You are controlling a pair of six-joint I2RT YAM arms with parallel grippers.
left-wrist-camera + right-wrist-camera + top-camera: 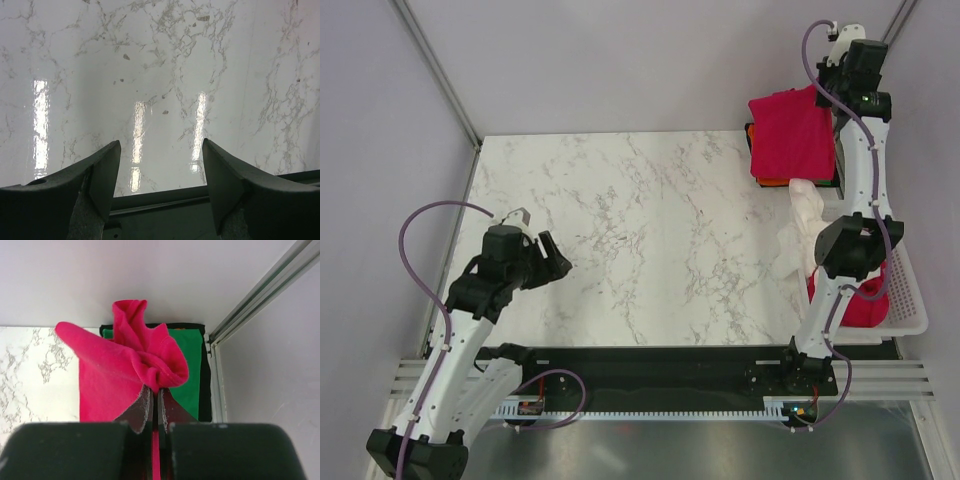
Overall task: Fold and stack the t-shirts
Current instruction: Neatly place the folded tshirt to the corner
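Right now the crimson t-shirt (117, 367) is pinched in the right claw (155, 399). Its fingers are closed tight on a bunched ridge of cloth, and the rest drapes down and to the left of the fingertips. Directly beneath and just right of that claw lies the green t-shirt (189, 377), with a sliver of an orange t-shirt (775, 182) under it. A white t-shirt (805, 225) lies crumpled well behind the claw, near the arm's elbow. Another crimson shirt (865, 305) sits in the basket (912, 312).

The left claw (161, 146) hangs wide apart and holds nothing, with only bare marble table (650, 230) ahead of it.

The grip looks like the main risk. Because the cloth is gathered rather than flat, letting go could let the fold spring open or land askew, overhanging the stack. Dragging it to straighten it might also pull the green one out of line.

Whether the crimson cloth already rests on the stack or hangs above it is hard to tell. In the overhead view the wrist hides the fingers. A black layer (202, 410) under the stack is too cut off to identify.
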